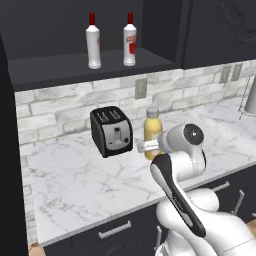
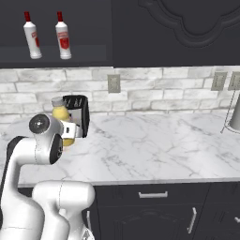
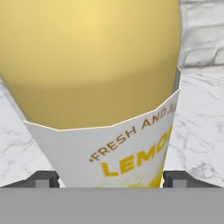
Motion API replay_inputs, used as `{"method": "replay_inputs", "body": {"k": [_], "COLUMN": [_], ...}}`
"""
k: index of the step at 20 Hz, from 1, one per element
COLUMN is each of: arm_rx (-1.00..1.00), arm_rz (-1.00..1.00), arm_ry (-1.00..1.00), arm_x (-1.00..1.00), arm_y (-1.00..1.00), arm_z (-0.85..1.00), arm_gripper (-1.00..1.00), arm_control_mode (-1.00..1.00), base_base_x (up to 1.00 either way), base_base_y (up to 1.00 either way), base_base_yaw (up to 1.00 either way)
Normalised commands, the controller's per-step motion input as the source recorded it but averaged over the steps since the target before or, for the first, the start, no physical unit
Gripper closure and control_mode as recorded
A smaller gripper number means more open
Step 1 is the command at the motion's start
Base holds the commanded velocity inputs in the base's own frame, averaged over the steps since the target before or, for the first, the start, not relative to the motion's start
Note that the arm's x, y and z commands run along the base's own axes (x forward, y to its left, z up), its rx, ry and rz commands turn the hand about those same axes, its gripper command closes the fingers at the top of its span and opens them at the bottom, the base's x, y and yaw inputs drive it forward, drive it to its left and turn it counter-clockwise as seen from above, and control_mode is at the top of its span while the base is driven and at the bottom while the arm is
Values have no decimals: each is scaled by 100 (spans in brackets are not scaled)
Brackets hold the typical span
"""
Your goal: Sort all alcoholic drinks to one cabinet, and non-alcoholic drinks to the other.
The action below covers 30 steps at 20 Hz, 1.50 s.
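The yellow juice bottle [image 1: 152, 131] stood upright on the marble counter [image 1: 75, 175], just right of the black toaster [image 1: 111, 131], while both white red-capped bottles [image 1: 93, 42] already sat on the open cabinet [image 1: 60, 67] shelf above the toaster. The gripper [image 3: 111, 178] was spread wide, its fingertips [image 3: 43, 179] flanking the bottle's label without visibly pressing it, so nothing was held yet. The likely risk was that the fat, rounded body would slip or tip against the toaster if the jaws closed off-centre or too low. The hand view showed the straddling fingers and the lemon label; the base views instead gave the bottle's neighbours and the shelf.
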Motion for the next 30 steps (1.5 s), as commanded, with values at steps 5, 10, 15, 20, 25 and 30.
{"method": "replay_inputs", "body": {"k": [5,10,15,20,25,30], "arm_rx": [2,2,3,1,0,0], "arm_rz": [0,0,0,0,0,-1], "arm_ry": [0,-1,0,0,-1,-1], "arm_x": [-26,-26,-28,-24,-24,-21], "arm_y": [-13,-12,-12,-13,-14,-10], "arm_z": [37,29,33,29,27,22], "arm_gripper": [100,100,100,100,100,100], "arm_control_mode": [-100,-100,-100,-100,-100,-100], "base_base_x": [0,0,0,0,0,0], "base_base_y": [0,0,0,0,0,0], "base_base_yaw": [0,0,0,0,0,0]}}
